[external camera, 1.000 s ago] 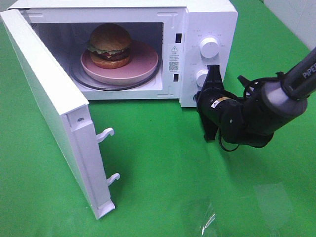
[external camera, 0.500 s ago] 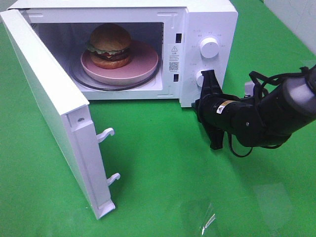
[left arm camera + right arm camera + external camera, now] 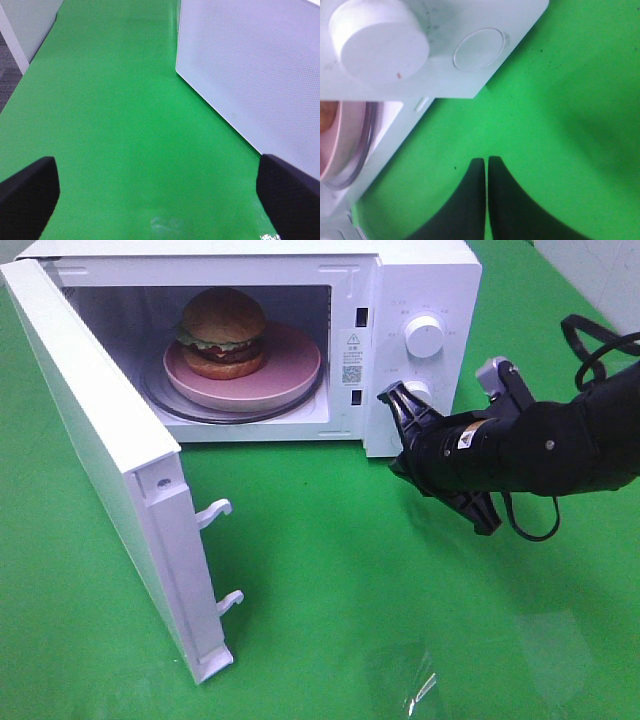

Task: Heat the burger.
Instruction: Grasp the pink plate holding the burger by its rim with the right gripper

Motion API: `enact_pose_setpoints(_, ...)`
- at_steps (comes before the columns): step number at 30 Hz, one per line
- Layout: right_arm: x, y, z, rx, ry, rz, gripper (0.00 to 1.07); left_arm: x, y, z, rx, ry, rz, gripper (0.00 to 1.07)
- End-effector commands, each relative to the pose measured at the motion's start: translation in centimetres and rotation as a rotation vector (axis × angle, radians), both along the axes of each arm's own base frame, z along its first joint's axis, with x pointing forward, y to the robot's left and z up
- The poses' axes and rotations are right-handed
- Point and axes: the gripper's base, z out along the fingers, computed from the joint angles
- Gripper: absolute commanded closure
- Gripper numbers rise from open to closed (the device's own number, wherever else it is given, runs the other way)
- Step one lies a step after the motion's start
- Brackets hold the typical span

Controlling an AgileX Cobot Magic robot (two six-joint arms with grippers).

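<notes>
The burger [image 3: 222, 332] sits on a pink plate [image 3: 292, 368] inside the open white microwave [image 3: 420, 280]. Its door [image 3: 100, 460] is swung wide to the left. My right gripper [image 3: 405, 455] hovers just in front of the control panel, beside the lower knob [image 3: 418, 392], with its jaws shut and empty. In the right wrist view the shut gripper [image 3: 486, 161] is over green mat, below a white knob [image 3: 377, 42] and a round button [image 3: 477, 48]. My left gripper [image 3: 160, 200] is open and empty over bare mat, out of the high view.
Green mat [image 3: 330, 580] covers the table. The upper knob [image 3: 424, 335] is above the lower one. Two door latch hooks [image 3: 215, 512] stick out of the door's edge. A white perforated microwave wall [image 3: 245, 75] stands near the left gripper.
My right arm has swung and rolled, its body shifting right and the gripper turning by the lower knob. The jaws stayed shut. Burger, plate and door have not moved.
</notes>
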Motion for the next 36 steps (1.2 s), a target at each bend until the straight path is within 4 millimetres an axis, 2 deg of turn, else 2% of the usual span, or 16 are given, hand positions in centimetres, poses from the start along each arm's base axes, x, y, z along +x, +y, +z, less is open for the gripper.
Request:
enact_pose_setpoints(1, -0.9, -0.2, 1.8, -0.183, -0.024, 0.181, 1.04, 0.0, 0.0, 0.0, -0.001, -0.014, 0.003, 0.06)
enact_pose_setpoints(12, -2.1, -0.3, 4.1, -0.393, 0.01, 0.438, 1.03, 0.0, 0.0, 0.0, -0.001, -0.014, 0.003, 0.06)
enact_pose_setpoints(14, -2.3, -0.1, 5.6, -0.491, 0.018, 0.588, 1.03, 0.0, 0.0, 0.0, -0.001, -0.014, 0.003, 0.06)
enact_pose_setpoints(16, -2.3, 0.0, 6.2, -0.541, 0.004, 0.662, 1.03, 0.0, 0.0, 0.0, -0.001, -0.014, 0.003, 0.06)
enact_pose_setpoints(17, -2.3, 0.0, 6.2, -0.541, 0.004, 0.662, 1.03, 0.0, 0.0, 0.0, -0.001, -0.014, 0.003, 0.06)
enact_pose_setpoints(20, -2.1, 0.3, 7.3, -0.666, -0.039, 0.85, 1.02, 0.0, 0.0, 0.0, -0.001, -0.014, 0.003, 0.06)
enact_pose_setpoints(23, -2.1, 0.4, 7.5, -0.704, -0.053, 0.907, 1.01, 0.0, 0.0, 0.0, -0.001, -0.014, 0.003, 0.06)
enact_pose_setpoints(24, -2.0, 0.5, 8.0, -0.78, -0.096, 1.02, 1.0, 0.0, 0.0, 0.0, -0.001, -0.014, 0.003, 0.06)
enact_pose_setpoints(25, -2.0, 0.5, 8.0, -0.78, -0.096, 1.02, 1.0, 0.0, 0.0, 0.0, -0.001, -0.014, 0.003, 0.06)
enact_pose_setpoints(27, -1.8, 0.7, 8.6, -0.925, -0.203, 1.21, 0.99, 0.0, 0.0, 0.0, -0.001, -0.014, 0.003, 0.06)
enact_pose_setpoints(28, -1.8, 0.7, 8.6, -0.925, -0.203, 1.21, 0.99, 0.0, 0.0, 0.0, -0.001, -0.014, 0.003, 0.06)
enact_pose_setpoints(29, -1.7, 0.7, 8.8, -1.011, -0.271, 1.317, 0.98, 0.0, 0.0, 0.0, -0.001, -0.014, 0.003, 0.06)
enact_pose_setpoints(32, -1.7, 0.7, 8.8, -1.044, -0.296, 1.358, 0.98, 0.0, 0.0, 0.0, -0.001, -0.014, 0.003, 0.06)
enact_pose_setpoints(33, -1.7, 0.6, 8.7, -1.182, -0.384, 1.513, 0.98, 0.0, 0.0, 0.0, -0.001, -0.014, 0.003, 0.06)
enact_pose_setpoints(34, -1.7, 0.6, 8.7, -1.182, -0.384, 1.513, 0.98, 0.0, 0.0, 0.0, -0.001, -0.014, 0.003, 0.06)
enact_pose_setpoints(36, -1.6, 0.4, 8.7, -1.318, -0.47, 1.659, 0.96, 0.0, 0.0, 0.0, -0.001, -0.014, 0.003, 0.06)
